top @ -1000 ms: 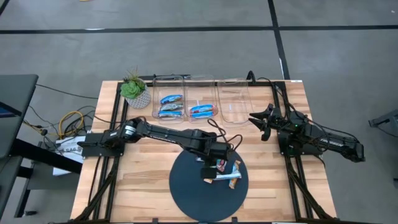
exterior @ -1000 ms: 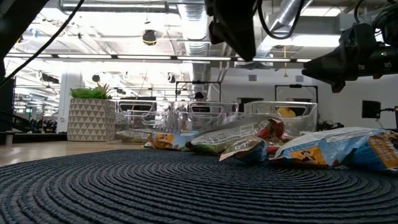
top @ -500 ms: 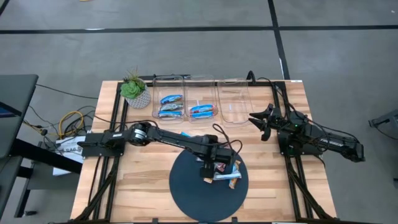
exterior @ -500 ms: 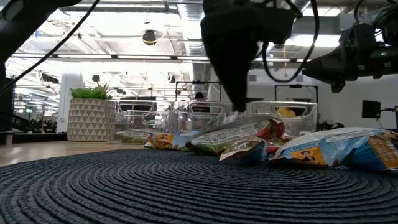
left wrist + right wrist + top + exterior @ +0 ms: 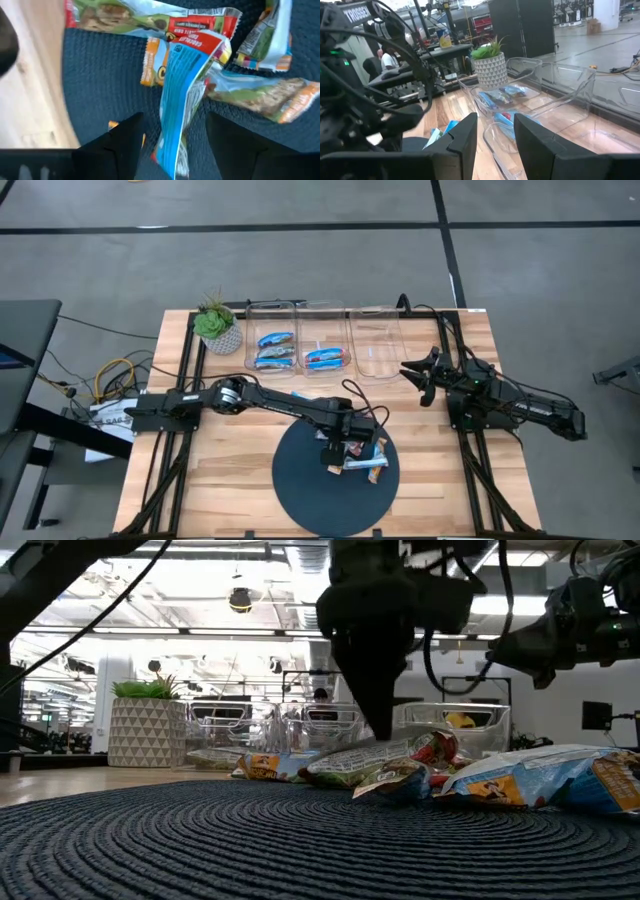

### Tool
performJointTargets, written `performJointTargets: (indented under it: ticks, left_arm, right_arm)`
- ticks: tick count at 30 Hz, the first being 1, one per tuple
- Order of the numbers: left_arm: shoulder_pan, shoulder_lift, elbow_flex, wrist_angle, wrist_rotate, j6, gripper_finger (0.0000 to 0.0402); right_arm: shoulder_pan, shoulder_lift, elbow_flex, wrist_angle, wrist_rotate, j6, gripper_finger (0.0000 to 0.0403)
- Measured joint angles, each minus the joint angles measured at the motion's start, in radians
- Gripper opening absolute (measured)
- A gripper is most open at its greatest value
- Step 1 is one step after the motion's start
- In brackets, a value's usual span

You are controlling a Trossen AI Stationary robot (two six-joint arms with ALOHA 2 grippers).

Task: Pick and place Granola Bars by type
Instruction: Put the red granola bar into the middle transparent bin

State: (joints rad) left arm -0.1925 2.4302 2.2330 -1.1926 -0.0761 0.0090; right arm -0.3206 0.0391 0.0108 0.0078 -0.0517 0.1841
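Observation:
A small pile of granola bars [image 5: 365,458] lies on the dark round mat [image 5: 300,490]. In it are a blue-and-white bar [image 5: 182,85], a green-and-red one [image 5: 150,17], an orange one [image 5: 152,62] and a tan one [image 5: 260,95]. My left gripper [image 5: 175,125] points down over the pile's left part, also seen in the high view [image 5: 335,462]. It is open, with one finger on each side of the blue-and-white bar. At the table's right side my right gripper [image 5: 415,370] waits level and open, with nothing between its fingers. My left gripper comes from above, pointing down, with its fingers [image 5: 125,140] along the two long sides of the blue-and-white bar's near end [image 5: 172,145]. The bar lies on the pile and the mat. Whether the fingers touch it, I cannot tell.
Three clear bins stand in a row at the far edge: the left one [image 5: 272,345] and the middle one [image 5: 325,352] hold blue bars, and the right one [image 5: 378,345] looks bare. A potted plant [image 5: 215,325] stands at the far left. Bare wood lies left of the mat.
My left gripper has come down from above the mat onto the pile of bars and has rolled a little. The bars lie as before.

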Motion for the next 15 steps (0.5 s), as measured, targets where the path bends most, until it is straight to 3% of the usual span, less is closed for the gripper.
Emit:
performJointTargets:
  ticks: [10, 15]
  left_arm:
    - [0.000, 0.038, 0.001, 0.030, 0.000, 0.000, 0.0207]
    - [0.000, 0.053, 0.000, 0.032, 0.044, 0.009, 0.0177]
  right_arm:
    - [0.000, 0.000, 0.000, 0.001, 0.000, 0.000, 0.0123]
    - [0.000, 0.000, 0.000, 0.000, 0.000, 0.000, 0.0123]
